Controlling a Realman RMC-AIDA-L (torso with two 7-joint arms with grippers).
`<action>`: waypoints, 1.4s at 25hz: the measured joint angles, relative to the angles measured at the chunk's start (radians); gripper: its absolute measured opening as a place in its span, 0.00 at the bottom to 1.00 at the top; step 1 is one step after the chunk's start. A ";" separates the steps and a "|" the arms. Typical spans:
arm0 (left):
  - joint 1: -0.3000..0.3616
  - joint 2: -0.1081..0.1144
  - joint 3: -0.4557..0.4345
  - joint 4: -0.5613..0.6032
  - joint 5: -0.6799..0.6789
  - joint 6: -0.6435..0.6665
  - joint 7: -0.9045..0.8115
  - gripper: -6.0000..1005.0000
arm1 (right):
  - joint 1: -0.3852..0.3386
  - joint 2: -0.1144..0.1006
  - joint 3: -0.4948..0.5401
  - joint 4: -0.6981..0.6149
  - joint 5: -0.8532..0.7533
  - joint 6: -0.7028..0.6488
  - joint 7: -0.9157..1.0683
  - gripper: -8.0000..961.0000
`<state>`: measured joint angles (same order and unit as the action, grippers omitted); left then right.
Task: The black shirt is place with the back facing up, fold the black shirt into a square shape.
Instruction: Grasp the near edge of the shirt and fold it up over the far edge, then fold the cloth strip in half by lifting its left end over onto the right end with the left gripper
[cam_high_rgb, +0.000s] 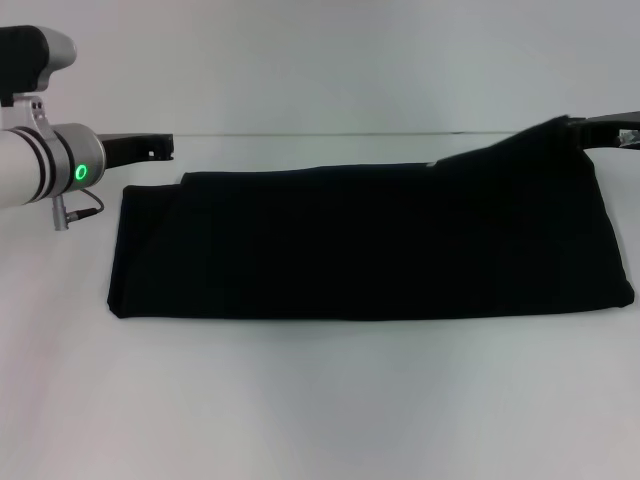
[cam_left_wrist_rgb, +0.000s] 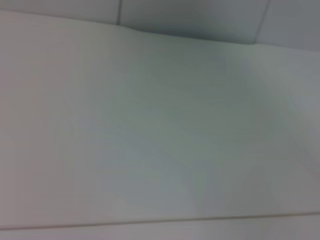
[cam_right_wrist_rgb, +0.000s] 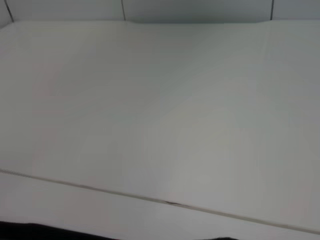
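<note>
The black shirt (cam_high_rgb: 370, 240) lies on the white table (cam_high_rgb: 320, 400) as a long, flat band running left to right. Its far right corner is pulled up off the table to my right gripper (cam_high_rgb: 590, 130), which is shut on that corner. My left gripper (cam_high_rgb: 150, 147) hovers by the table's far edge, just above the shirt's far left corner and apart from the cloth. The right wrist view shows only a thin dark strip of the shirt (cam_right_wrist_rgb: 50, 234) along one edge; the left wrist view shows bare table.
Bare white table surface lies in front of the shirt and to its left. The table's back edge (cam_high_rgb: 330, 133) runs just behind the shirt, with a pale wall beyond it.
</note>
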<state>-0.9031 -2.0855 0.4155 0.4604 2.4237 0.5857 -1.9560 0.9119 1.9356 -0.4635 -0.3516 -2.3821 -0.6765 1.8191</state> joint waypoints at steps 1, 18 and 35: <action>-0.001 -0.006 0.000 0.000 -0.002 -0.025 0.000 0.01 | 0.000 0.001 -0.004 -0.001 0.000 0.004 0.000 0.06; 0.105 -0.003 0.005 0.138 -0.085 0.340 -0.014 0.68 | -0.074 0.013 -0.013 -0.176 0.133 -0.281 0.006 0.61; 0.333 0.003 0.005 0.321 -0.077 0.702 0.036 0.77 | -0.196 0.003 -0.006 -0.244 0.226 -0.592 0.054 0.95</action>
<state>-0.5699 -2.0829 0.4205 0.7809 2.3468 1.2877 -1.9198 0.7164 1.9389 -0.4700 -0.5951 -2.1562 -1.2686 1.8732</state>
